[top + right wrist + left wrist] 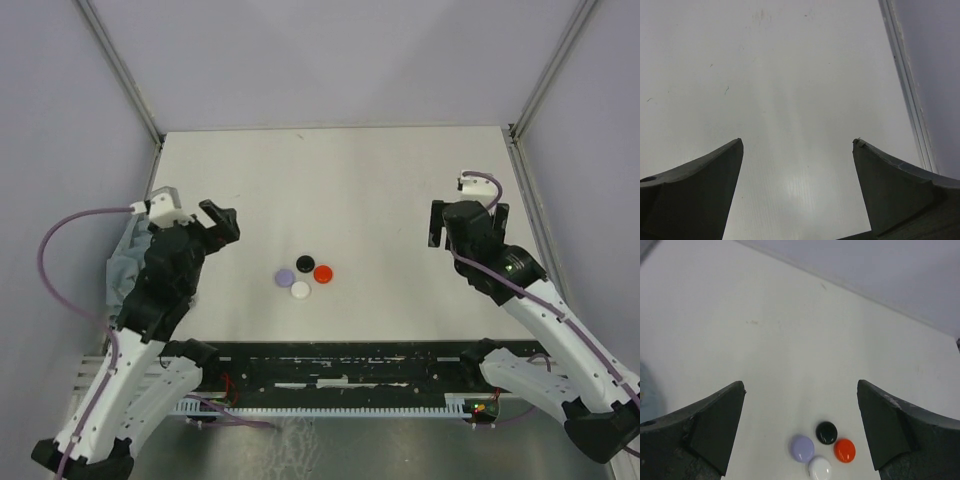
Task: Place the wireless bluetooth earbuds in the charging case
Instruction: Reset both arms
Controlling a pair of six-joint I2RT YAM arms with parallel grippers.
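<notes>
No stemmed earbuds show in any view. Four small round discs lie clustered at the table's middle: black (305, 263), red (323, 272), lavender (285, 277) and white (301, 290), all closed. The left wrist view shows them low between the fingers: black (826, 432), red (844, 450), lavender (802, 448), white (819, 468). My left gripper (220, 215) (801, 387) is open and empty, held above the table left of the discs. My right gripper (468, 212) (797, 142) is open and empty at the right, over bare table.
A grey crumpled object (125, 265) lies at the table's left edge beside the left arm. A metal frame rail (905, 85) runs along the right edge. A black strip (330, 365) lines the near edge. Pale walls enclose the white table (350, 180).
</notes>
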